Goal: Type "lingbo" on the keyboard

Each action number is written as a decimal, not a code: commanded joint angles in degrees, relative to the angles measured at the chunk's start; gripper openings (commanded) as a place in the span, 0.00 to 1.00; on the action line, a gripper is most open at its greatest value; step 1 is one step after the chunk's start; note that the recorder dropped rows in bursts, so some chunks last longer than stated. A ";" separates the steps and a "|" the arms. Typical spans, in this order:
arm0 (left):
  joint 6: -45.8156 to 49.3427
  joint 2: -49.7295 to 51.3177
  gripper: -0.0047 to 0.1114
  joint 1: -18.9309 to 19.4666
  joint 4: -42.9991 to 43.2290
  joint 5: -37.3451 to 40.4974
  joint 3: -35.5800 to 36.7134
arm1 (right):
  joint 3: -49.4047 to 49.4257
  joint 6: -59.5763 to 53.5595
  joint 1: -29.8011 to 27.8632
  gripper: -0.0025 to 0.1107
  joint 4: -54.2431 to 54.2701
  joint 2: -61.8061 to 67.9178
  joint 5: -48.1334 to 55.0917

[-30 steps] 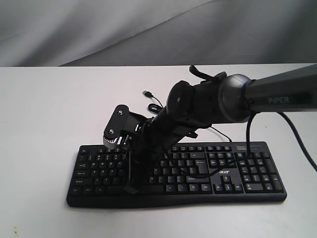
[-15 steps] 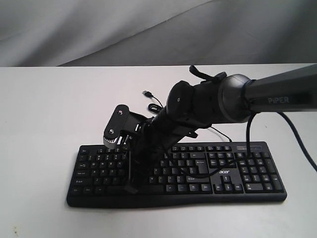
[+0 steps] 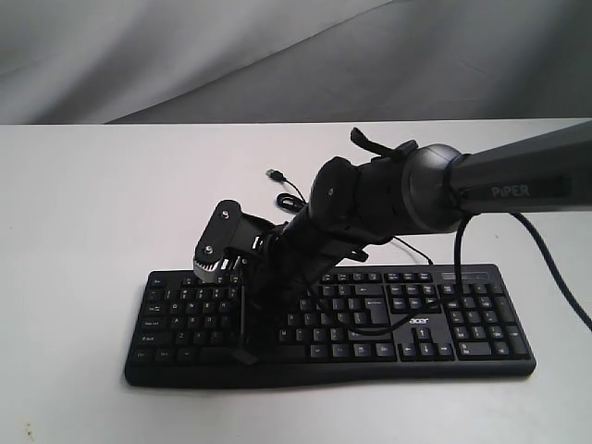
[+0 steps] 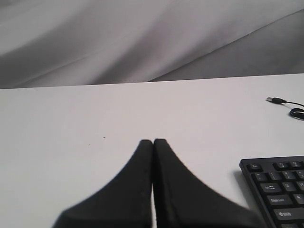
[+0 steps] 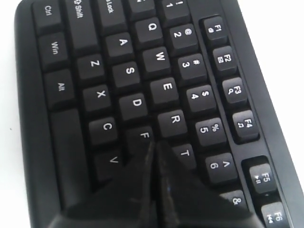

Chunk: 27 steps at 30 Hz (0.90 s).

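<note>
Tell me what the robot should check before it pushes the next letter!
1. Right tool closed to one point: ok.
2. Its tip above the keyboard: ok.
3. Tip on the right letter: cannot tell. It sits beside the F key and hides the keys under it.
4. Left tool closed and off the keys, over the table: ok.
5. Keyboard lying flat on the table: ok.

keyboard (image 3: 462,324) matt black plastic; table (image 3: 83,203) smooth matt white; backdrop (image 3: 185,55) soft grey creased cloth
</note>
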 commanded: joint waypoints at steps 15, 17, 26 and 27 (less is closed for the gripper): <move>-0.12 -0.21 0.04 0.06 -0.01 -0.77 0.28 | -0.37 -0.16 0.09 0.02 -1.19 -3.39 1.97; -0.12 -0.21 0.04 0.06 -0.01 -0.77 0.28 | -0.37 0.45 0.09 0.02 -1.55 -3.50 3.16; -0.12 -0.21 0.04 0.06 -0.01 -0.77 0.28 | 1.21 2.24 0.09 0.02 -2.38 -3.35 4.32; -0.12 -0.21 0.04 0.06 -0.01 -0.77 0.28 | 1.21 2.24 0.09 0.02 -2.38 -3.35 4.45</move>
